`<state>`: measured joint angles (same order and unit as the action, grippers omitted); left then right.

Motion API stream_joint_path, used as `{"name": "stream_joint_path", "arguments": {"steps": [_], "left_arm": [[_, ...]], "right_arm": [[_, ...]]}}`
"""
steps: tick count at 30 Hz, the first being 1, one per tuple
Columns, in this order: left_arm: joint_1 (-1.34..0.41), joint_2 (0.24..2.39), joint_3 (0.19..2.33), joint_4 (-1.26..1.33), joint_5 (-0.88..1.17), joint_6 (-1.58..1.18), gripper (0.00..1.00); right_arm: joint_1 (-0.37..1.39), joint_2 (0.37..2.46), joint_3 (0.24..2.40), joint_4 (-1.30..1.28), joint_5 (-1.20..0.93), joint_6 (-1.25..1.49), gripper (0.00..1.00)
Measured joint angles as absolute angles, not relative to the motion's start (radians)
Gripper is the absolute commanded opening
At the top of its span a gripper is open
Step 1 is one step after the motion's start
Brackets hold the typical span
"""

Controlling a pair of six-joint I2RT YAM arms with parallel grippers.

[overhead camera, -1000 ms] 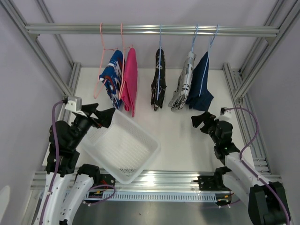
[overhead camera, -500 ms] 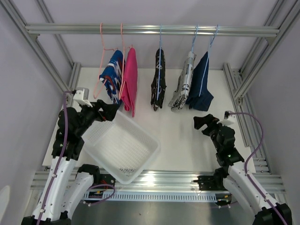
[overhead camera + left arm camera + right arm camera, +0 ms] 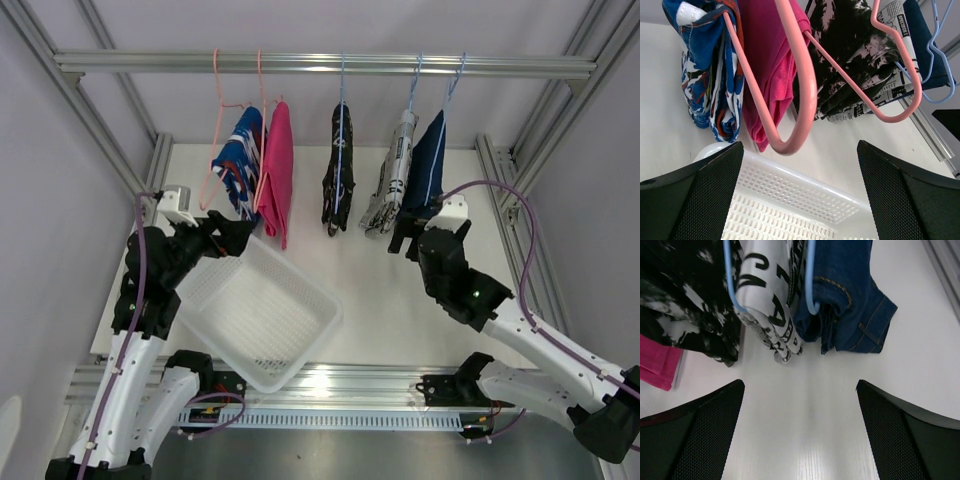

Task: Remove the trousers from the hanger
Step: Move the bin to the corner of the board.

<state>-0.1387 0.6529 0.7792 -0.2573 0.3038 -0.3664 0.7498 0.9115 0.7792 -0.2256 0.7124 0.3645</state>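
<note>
Risks first, then the cloth.

Top view: both claws stand wide open, holding nothing. The left claw point(image 3: 232, 240) hovers at the far rim of the white basket point(image 3: 330, 315), just below the blue patterned trousers point(image 3: 240, 165) and the pink trousers point(image 3: 277, 175). The right claw point(image 3: 412, 228) sits just under the white printed trousers point(image 3: 393, 180) and the denim trousers point(image 3: 428, 175). All five, the black patterned trousers point(image 3: 338, 175) in the middle, hang from the rail point(image 3: 320, 63) above the worktop's far edge.

Left wrist view: two pink hangers point(image 3: 802, 85) cross in front of the cloth. I judge a finger could catch a hanger instead of fabric and drag it off the rail.

Right wrist view: print and denim press together on blue hangers point(image 3: 811, 285); one pinch might take both. The cloth looks limp and folded, the denim thickest, seams bunched.
</note>
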Motion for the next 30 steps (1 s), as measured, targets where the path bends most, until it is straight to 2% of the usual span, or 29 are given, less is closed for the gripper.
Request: {"name": "stream_joint_path", "arguments": {"steps": [5, 12, 17, 23, 30], "left_arm": [[-0.139, 0.638, 0.779, -0.257, 0.293, -0.367, 0.99], [-0.138, 0.655, 0.779, -0.258, 0.316, -0.366, 1.00], [-0.138, 0.639, 0.779, -0.281, 0.267, -0.366, 0.99], [-0.138, 0.608, 0.779, -0.287, 0.238, -0.366, 0.99], [-0.137, 0.608, 0.779, -0.295, 0.238, -0.366, 0.99]], "right_arm": [[0.819, 0.925, 0.823, -0.270, 0.710, 0.323, 0.99], [0.914, 0.851, 0.791, -0.277, 0.472, 0.287, 0.99], [0.998, 0.844, 0.791, -0.287, 0.422, 0.317, 0.99], [1.104, 0.988, 0.765, -0.275, 0.409, 0.347, 1.00], [1.214, 1.293, 0.791, -0.278, 0.484, 0.436, 0.99]]}}
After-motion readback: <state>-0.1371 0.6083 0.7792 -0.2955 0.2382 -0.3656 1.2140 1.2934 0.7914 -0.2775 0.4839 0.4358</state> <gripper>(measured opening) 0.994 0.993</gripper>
